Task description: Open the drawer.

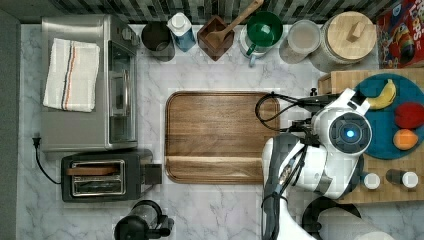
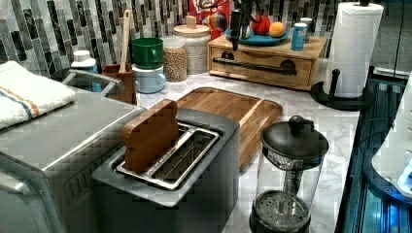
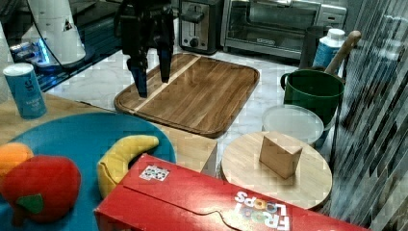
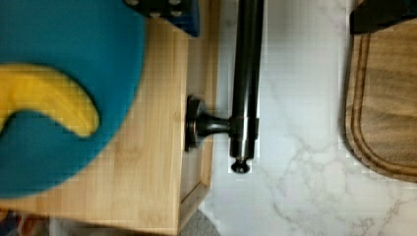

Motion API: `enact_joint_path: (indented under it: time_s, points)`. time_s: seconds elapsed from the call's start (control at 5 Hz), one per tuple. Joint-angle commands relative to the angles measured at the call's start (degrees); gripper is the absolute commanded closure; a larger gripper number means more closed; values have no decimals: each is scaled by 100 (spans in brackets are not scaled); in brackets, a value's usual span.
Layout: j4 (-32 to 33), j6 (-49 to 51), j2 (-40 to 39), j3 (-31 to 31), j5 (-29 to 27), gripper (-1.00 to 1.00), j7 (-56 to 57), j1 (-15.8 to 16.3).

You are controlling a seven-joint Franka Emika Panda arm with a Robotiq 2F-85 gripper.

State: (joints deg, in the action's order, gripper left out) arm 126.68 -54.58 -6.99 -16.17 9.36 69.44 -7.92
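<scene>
The drawer (image 2: 260,58) is a shallow light-wood front in a low box at the back of the counter, and in the left view it looks closed. Its long black bar handle (image 2: 255,67) runs across the front on two mounts. My gripper (image 2: 235,43) hangs above the handle's end at the left view's left. In the right view the gripper (image 3: 153,79) is open, fingers pointing down with nothing between them. The wrist view has the handle (image 4: 246,83) and one mount (image 4: 206,125) below, with a finger (image 4: 169,10) over the box top and the other over the counter.
A brown wooden board (image 1: 220,135) lies on the marble in front of the drawer. On the box sit a blue plate (image 1: 380,135) with a banana (image 1: 384,96) and fruit, plus shakers. A paper towel roll (image 2: 352,48), a French press (image 2: 289,174) and a toaster (image 1: 107,175) stand around.
</scene>
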Motion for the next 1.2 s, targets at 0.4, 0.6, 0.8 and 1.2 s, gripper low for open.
enact_joint_path:
  time_s: [0.4, 0.6, 0.8, 1.2]
  points:
    - [681, -915, -448, -87, -108, -100, -69, -172]
    - [778, -899, -410, -120, -97, -100, -14, -201]
    - [788, -536, -267, -95, -36, -100, -245, -106]
    - [682, -460, -408, 127, -583, -100, -186, -10]
